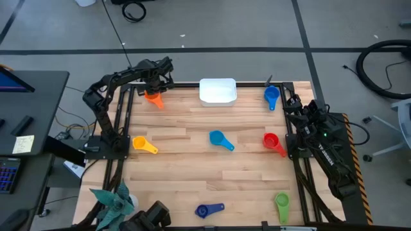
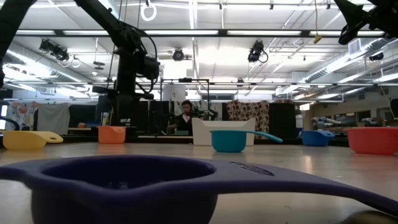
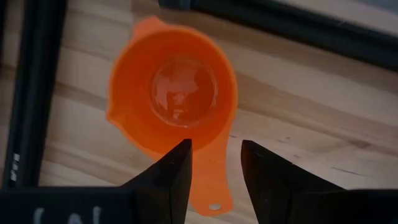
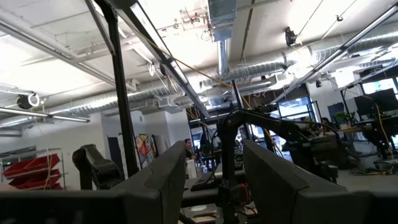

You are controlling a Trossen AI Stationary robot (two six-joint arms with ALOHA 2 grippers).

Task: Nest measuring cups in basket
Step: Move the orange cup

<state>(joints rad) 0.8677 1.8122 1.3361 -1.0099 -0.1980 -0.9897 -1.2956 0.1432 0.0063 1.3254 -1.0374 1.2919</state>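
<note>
We see the left gripper poised directly above the orange measuring cup at the far left of the worktop, its fingers released and straddling the cup's handle without grasping it. The white basket sits at the far edge. The right gripper waits at the right side, raised, fingers spread and holding nothing. The other cups lie scattered about.

White basket at table's far edge, empty, seven coloured measuring cups scattered upright around the tabletop
</note>
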